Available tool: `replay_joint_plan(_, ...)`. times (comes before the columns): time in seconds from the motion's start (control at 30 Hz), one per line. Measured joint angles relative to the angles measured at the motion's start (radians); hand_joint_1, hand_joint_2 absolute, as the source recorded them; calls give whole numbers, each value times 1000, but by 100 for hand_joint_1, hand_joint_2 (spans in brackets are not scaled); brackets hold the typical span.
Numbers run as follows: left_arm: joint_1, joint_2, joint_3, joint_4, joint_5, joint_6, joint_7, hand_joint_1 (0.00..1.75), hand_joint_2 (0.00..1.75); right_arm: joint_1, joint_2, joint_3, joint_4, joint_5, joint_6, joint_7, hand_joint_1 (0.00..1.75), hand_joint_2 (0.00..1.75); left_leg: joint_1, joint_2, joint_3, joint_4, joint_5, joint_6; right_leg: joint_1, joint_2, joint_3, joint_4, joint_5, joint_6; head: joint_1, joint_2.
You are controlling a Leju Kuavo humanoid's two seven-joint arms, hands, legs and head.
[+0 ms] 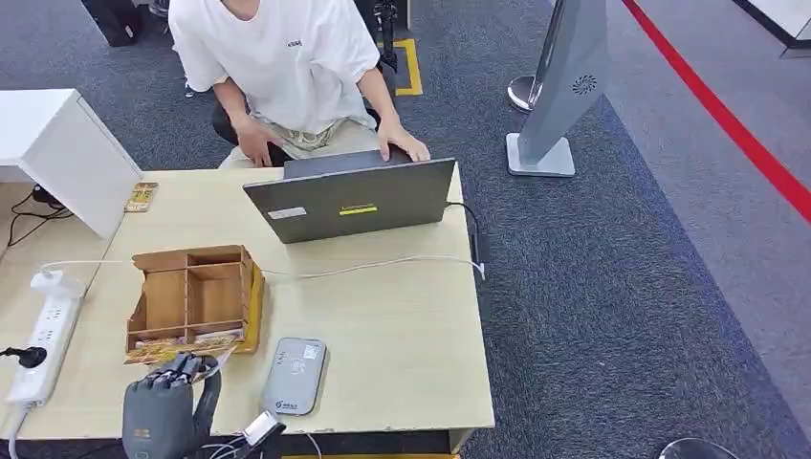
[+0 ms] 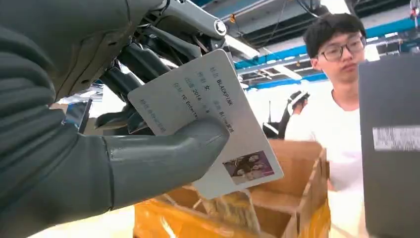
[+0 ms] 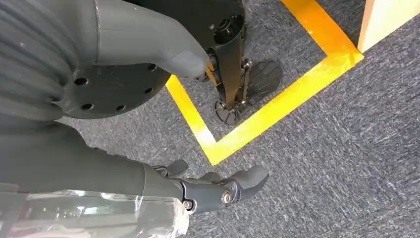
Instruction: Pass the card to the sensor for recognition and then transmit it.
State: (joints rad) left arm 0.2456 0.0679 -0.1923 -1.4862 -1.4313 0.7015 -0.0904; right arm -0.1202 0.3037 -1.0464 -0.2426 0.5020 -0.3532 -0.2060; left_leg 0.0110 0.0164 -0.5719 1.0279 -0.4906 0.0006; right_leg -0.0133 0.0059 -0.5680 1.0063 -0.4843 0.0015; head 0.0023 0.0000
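Head view: left robot hand [image 1: 163,406] at near table [image 1: 402,335] edge, just in front of wooden box [image 1: 191,301], card reader [image 1: 295,375] beside it.
L wrist view: card [image 2: 208,124] pinched btwn thumb and fingers [image 2: 143,62], raised over box.
R wrist view: right robot hand [image 3: 198,191] hangs over carpet [image 3: 322,148], fingers loosely curled, nothing held.

This looks like an office or a test room. A pale wooden table [image 1: 402,335] stands on dark grey carpet [image 1: 622,287]. A person in a white T-shirt [image 1: 287,67] sits at a grey laptop [image 1: 349,201]. A white power strip [image 1: 43,335] lies nearby, and red tape [image 1: 727,120] marks the floor.
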Motion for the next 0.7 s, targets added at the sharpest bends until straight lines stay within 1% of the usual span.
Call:
replay_joint_plan(0.2,-9,-22,0,88,-28,0,-15,175,175,-4,0,4,2,21,-7,9,0,175,0,0,0,0,0,0,0,0,0,0,0,0,0,0)
replay_joint_plan(0.4,-16,-59,0,110,-50,0,-48,175,175,-11,0,26,6,40,-12,10,0,175,0,0,0,0,0,0,0,0,0,0,0,0,0,0)
replay_joint_plan(0.53,-28,-92,0,109,-43,1,-110,175,175,-15,3,38,6,52,-18,7,0,175,0,0,0,0,0,0,0,0,0,0,0,0,0,0)
replay_joint_plan(0.63,-37,-123,5,93,-38,2,-172,175,175,-18,7,47,7,57,-26,7,0,175,0,0,0,0,0,0,0,0,0,0,0,0,0,0)
replay_joint_plan(0.7,-43,-143,13,84,-35,2,-201,175,175,-20,10,53,7,63,-27,7,0,175,0,0,0,0,0,0,0,0,0,0,0,0,0,0)
